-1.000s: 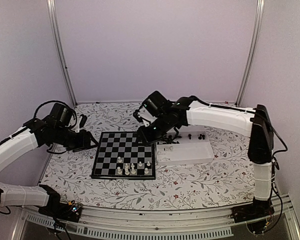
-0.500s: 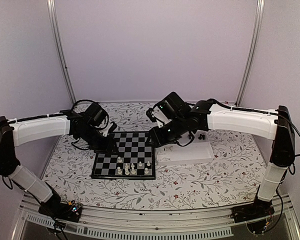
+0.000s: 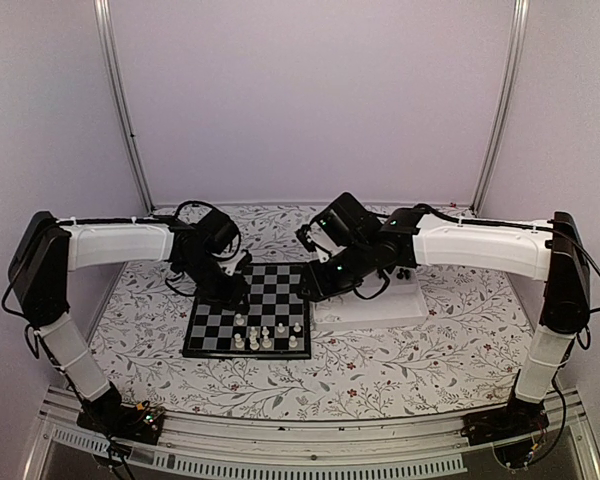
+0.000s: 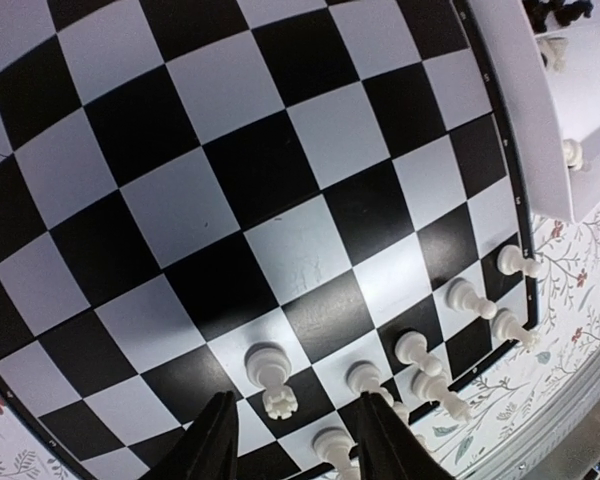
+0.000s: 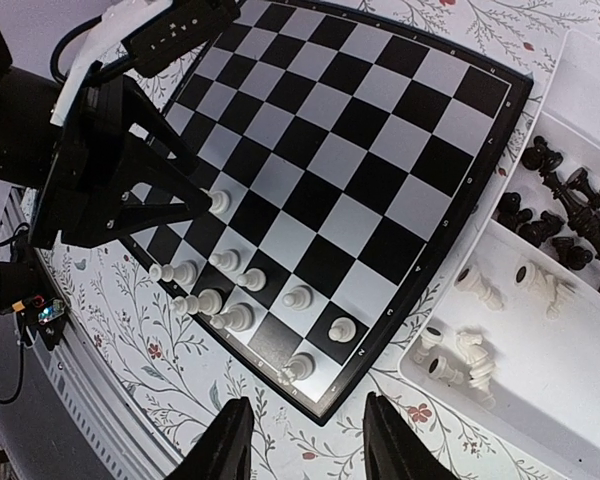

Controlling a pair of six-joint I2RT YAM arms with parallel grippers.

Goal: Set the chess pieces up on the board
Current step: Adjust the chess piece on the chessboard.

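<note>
Left wrist view: we see the left gripper [image 4: 295,420] half open above white chess pieces [image 4: 412,348] on the board [image 4: 230,150], holding nothing. The right gripper [image 5: 308,415] is half open and empty too.

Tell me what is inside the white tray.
Black pieces in one compartment, white pieces in the other. The right arm covers part of the tray from above; more may be hidden.

Pale lilac walls [image 3: 310,100] and metal corner posts [image 3: 121,110] enclose a floral-patterned tabletop [image 3: 400,365].
</note>
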